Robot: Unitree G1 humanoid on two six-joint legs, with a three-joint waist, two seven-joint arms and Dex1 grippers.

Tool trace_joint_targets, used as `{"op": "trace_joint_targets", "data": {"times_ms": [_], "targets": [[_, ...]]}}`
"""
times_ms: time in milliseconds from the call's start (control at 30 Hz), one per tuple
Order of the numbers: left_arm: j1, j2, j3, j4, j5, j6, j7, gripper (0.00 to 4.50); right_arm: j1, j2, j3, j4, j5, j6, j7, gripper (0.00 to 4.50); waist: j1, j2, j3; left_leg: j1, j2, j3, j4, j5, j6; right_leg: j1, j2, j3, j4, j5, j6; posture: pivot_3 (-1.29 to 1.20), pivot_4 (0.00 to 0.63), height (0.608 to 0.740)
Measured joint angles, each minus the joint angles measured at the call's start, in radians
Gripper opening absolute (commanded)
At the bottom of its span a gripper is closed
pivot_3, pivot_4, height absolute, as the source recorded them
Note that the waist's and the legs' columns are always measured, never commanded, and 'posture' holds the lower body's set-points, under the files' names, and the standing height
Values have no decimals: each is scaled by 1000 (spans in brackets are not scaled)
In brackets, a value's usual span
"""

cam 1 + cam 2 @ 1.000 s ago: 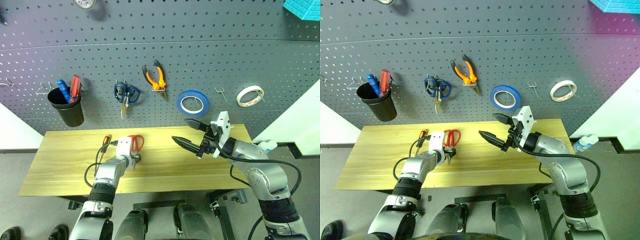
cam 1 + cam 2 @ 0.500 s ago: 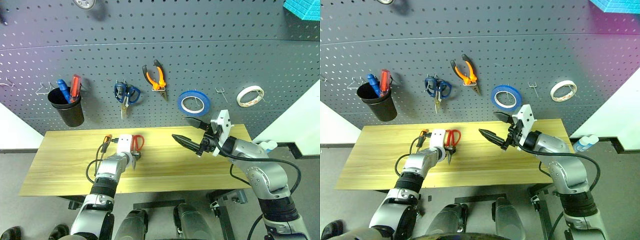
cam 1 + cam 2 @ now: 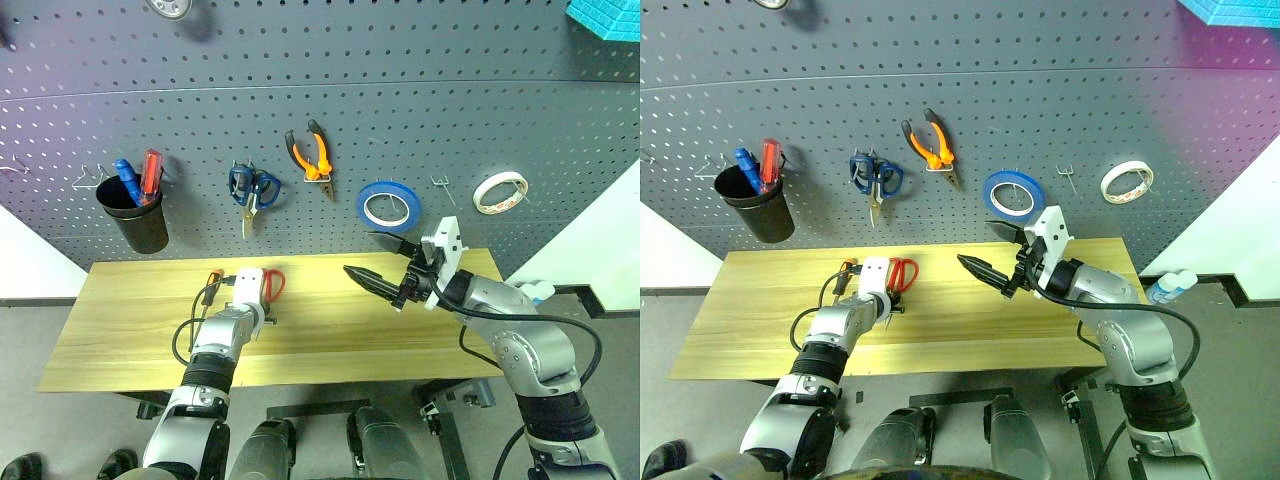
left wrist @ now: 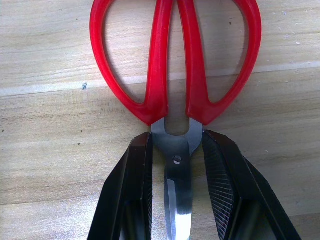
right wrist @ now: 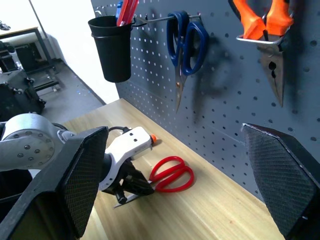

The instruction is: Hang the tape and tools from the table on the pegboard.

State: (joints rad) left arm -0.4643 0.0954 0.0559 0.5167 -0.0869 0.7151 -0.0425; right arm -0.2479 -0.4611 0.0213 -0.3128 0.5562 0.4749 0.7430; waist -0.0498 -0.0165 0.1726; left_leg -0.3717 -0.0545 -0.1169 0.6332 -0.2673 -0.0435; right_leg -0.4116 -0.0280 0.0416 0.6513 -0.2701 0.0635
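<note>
Far left on the dark grey perforated pegboard [image 3: 420, 110] hangs a glossy black plastic cup [image 3: 133, 218] holding a blue-handled screwdriver [image 3: 124, 178] and a red-handled screwdriver [image 3: 150, 172], handles up. Next along hang blue-handled scissors [image 3: 252, 190] with blades pointing down, then orange-and-black-handled pliers [image 3: 312, 156] on a wire hook, a flat blue ring of tape with a white core [image 3: 388, 205], and a whitish-beige tape roll [image 3: 500, 191].

Below, on the light yellowish wood-grain table [image 3: 120, 320], a thin screwdriver with an orange-and-black handle [image 3: 211, 282] lies just left of the left gripper [image 4: 176, 167]. That gripper's ribbed black fingers [image 4: 220, 175] are drawn narrow against both sides of the bright steel pivot of the red-handled scissors [image 4: 175, 65], which lie flat on the wood, their smooth plastic loops pointing away from the gripper.

To the right, the right gripper [image 3: 382, 262] hovers above the table in front of the pegboard, its textured fingers spread wide with nothing between them.
</note>
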Motion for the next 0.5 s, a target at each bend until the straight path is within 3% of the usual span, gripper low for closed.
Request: {"op": "trace_joint_targets", "data": {"times_ms": [300, 500], "targets": [[30, 4, -8, -43, -1, 2, -41, 1090, -7, 1, 0, 0, -1, -1, -1, 4500, -5, 0, 0, 0, 0, 0, 0, 0, 0, 0, 0, 0, 0, 0, 0, -148, 175, 740], [138, 70, -62, -204, -1, -51, -159, 1090, -10, 5, -17, 15, 0, -12, 2, 4500, -19, 0, 0, -1, 0, 0, -1, 0, 0, -1, -1, 0, 0, 0, 0, -139, 174, 740]]}}
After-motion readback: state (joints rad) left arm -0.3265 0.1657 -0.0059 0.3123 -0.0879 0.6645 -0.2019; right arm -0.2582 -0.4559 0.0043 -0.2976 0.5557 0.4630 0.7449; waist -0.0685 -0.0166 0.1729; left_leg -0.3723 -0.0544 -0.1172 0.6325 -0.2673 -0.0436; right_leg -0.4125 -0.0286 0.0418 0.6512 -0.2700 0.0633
